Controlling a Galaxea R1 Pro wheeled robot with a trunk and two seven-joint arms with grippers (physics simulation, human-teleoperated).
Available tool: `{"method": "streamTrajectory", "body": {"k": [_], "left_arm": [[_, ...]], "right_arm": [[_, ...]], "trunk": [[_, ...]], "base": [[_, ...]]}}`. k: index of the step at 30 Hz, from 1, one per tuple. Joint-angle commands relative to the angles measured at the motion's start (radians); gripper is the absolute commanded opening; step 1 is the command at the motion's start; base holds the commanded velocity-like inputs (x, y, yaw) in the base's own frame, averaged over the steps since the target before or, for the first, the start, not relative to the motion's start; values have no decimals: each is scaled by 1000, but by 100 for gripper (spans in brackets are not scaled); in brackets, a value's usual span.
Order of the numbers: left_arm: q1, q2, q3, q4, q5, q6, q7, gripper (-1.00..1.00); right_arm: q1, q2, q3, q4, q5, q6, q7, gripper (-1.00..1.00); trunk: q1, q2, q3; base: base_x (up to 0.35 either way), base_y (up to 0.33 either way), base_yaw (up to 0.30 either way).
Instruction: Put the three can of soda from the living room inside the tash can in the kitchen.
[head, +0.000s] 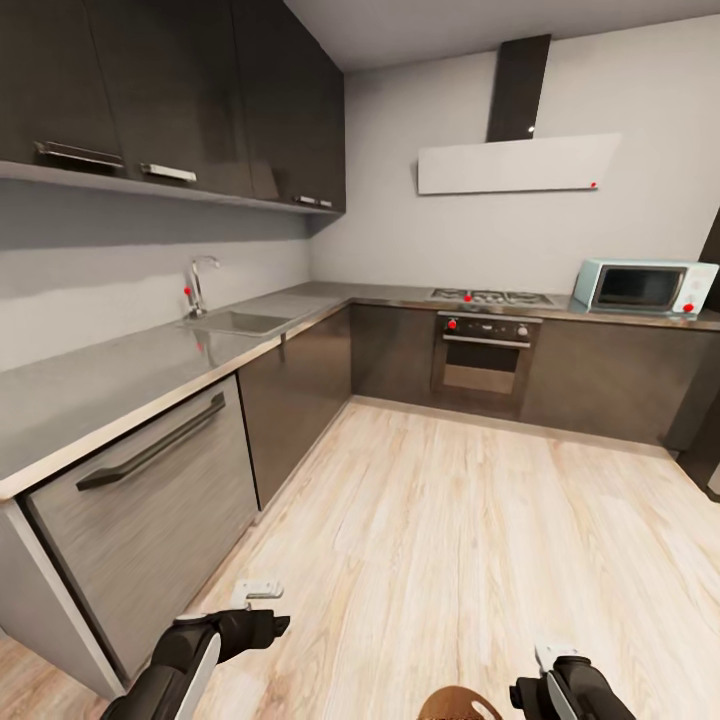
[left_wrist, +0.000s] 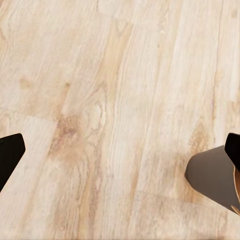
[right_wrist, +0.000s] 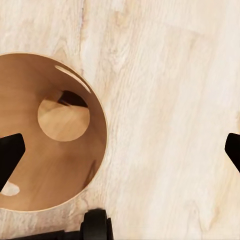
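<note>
Left gripper (left_wrist: 120, 150): jaws spread wide with nothing between them, the two dark fingertips (left_wrist: 10, 152) sitting at opposite sides of the left wrist view over bare wood floor (left_wrist: 115, 90). Right gripper (right_wrist: 120, 152): jaws likewise parted and empty, hanging above the floor with one fingertip over the open mouth of the tash can (right_wrist: 75, 170). The right wrist view looks straight down into that copper-brown bin, showing its round base, the slim handle cutout near the rim, and no visible contents; a dark wheel-like part of the robot sits just beside its rim. The left wrist view catches a curved copper edge and a shadow at one side, too little to identify with certainty. The head view shows the bin's rim at the bottom edge of the floor, between the two arms and nearer the right. That view alone gives the kitchen: the steel-grey countertop (head: 120, 375) along the left wall with sink (head: 235, 322) and faucet (head: 198, 282), black upper cabinets (head: 170, 90), an oven (head: 485, 355) under the hob, a range hood (head: 515, 165), and a pale blue microwave (head: 643, 287) at the counter's far right end.
</note>
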Motion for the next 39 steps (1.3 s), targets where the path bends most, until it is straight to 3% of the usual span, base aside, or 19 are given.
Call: {"method": "streamTrajectory", "body": {"k": [1,14,39], "left_arm": [[0,0,0,0,0,0,0,100],[-1,-1,0,0,0,0,0,100],[-1,-4,0,0,-1,-3,0,100]], "right_arm": [[-1,0,0,0,0,0,0,100],[-94,4,2,127,4,2,0,100],[-100,2,4,138,8,2,-1,100]], "trunk": [[4,-7,-3],[54,-98,-44],[150,-273,-122]], "base": [[0,0,0],[0,0,0],[0,0,0]]}}
